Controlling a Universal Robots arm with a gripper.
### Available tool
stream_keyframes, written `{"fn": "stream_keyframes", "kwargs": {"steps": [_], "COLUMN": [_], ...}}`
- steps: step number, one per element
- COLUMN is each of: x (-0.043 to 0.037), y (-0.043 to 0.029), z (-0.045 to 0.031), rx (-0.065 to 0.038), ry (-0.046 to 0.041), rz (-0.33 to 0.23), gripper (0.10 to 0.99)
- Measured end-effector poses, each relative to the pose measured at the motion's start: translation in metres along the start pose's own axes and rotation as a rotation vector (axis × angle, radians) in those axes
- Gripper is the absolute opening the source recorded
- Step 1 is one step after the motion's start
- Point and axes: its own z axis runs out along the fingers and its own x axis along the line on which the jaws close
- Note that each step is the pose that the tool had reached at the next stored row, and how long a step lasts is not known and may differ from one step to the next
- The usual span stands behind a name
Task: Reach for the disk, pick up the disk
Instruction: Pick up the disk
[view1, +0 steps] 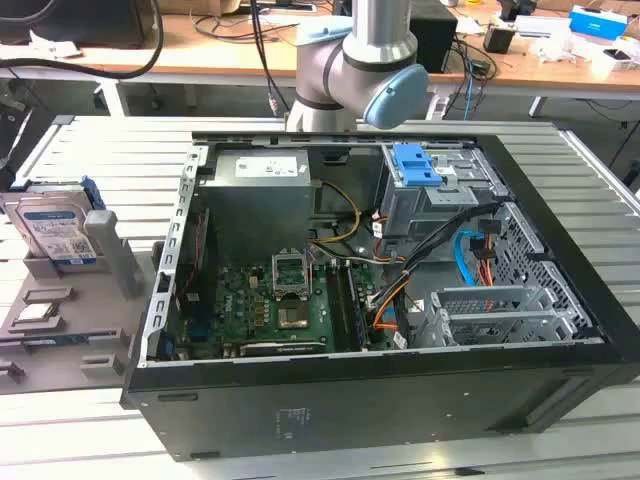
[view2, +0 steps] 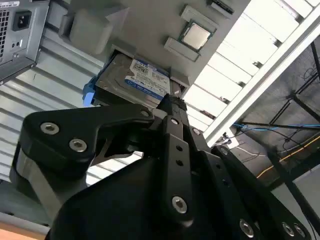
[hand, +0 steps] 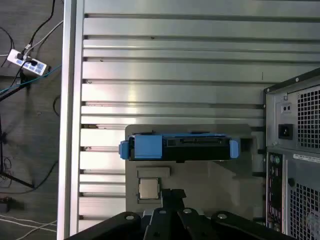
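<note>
In the exterior view my arm (view1: 352, 55) runs out past the top edge, and the grey holder (view1: 60, 320) on the counter (view1: 100, 150) is cut by the exterior view's left edge. The holder's slot hides the lower part of the disk (view1: 55, 228), which stands upright in it. In the second wrist view the black linkage (view2: 175, 165) that carries my jaws covers the disk's near edge. In the first wrist view I meet the disk edge-on, its label face turned from me, and the computer case (hand: 295, 165) is cut off at the edge of view. The label's print is too small to read.
</note>
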Motion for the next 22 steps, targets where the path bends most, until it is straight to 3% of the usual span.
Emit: {"fn": "stream_keyframes", "kwargs": {"steps": [6, 12, 14, 16, 22], "x": [0.0, 0.0, 0.0, 0.0, 0.0], "y": [0.0, 0.0, 0.0, 0.0, 0.0], "z": [0.0, 0.0, 0.0, 0.0, 0.0], "rx": [0.0, 0.0, 0.0, 0.0, 0.0], "ry": [0.0074, 0.0115, 0.0135, 0.0171, 0.0225], "rz": [-0.195, -0.3, -0.353, -0.446, -0.588], "gripper": [0.106, 0.106, 0.106, 0.106, 0.106]}}
